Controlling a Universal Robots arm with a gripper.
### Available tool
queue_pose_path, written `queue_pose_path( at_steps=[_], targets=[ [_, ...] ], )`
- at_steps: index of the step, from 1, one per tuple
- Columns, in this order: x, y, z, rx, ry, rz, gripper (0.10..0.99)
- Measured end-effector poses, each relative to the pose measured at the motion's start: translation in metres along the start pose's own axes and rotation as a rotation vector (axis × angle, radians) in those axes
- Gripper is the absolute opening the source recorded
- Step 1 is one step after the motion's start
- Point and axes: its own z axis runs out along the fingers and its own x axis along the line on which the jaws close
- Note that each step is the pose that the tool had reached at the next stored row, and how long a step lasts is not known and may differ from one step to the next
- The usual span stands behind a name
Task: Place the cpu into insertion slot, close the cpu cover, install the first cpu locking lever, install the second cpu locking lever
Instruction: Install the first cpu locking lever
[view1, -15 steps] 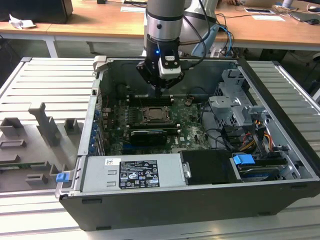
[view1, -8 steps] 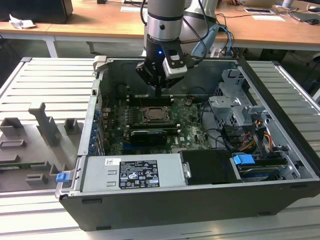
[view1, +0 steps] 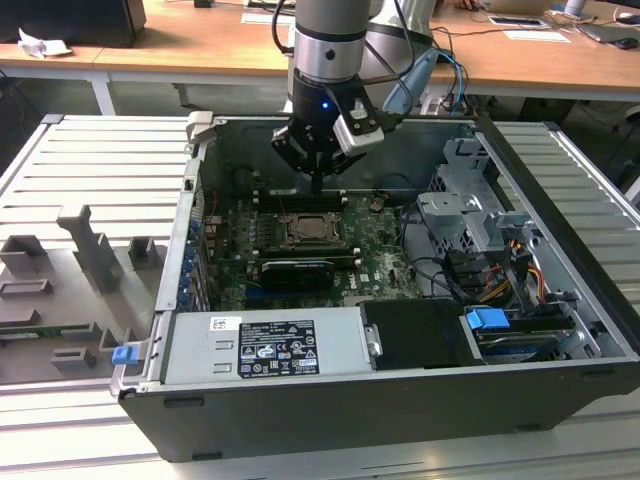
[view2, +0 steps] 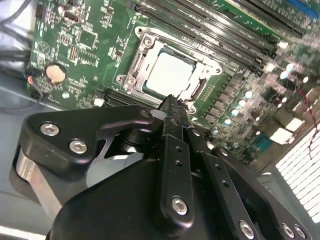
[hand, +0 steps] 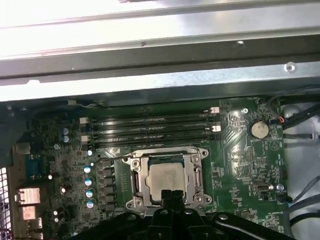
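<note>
The cpu (view2: 170, 72) (hand: 164, 178), a pale silvery square, sits in the insertion slot (view1: 305, 230) on the green board. The silver cpu cover (view2: 139, 56) (hand: 137, 176) lies flat around it, and the chip shows through its window. My gripper (view1: 316, 184) hangs a little above the socket's edge inside the open computer case. Its black fingers (view2: 173, 107) are pressed together with nothing between them. In the first wrist view the gripper (hand: 172, 196) overlaps the near rim of the cover.
Long black memory slots (hand: 150, 127) run just beyond the socket. A coin battery (hand: 258, 129) sits on the board nearby. A black card (view1: 297, 272), the grey power supply (view1: 265, 345) and a drive cage (view1: 470, 215) with cables crowd the case.
</note>
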Motion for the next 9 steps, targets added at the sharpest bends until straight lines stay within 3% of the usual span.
queue_pose_path(
  at_steps=[2, 5, 9],
  targets=[
    [0.0000, 0.0000, 0.0000, -0.002, -0.0003, -0.034, 0.106],
    [0.0000, 0.0000, 0.0000, -0.026, 0.0002, -0.070, 0.106],
    [0.0028, -0.0003, 0.0003, -0.029, -0.0040, -0.081, 0.106]
  ],
)
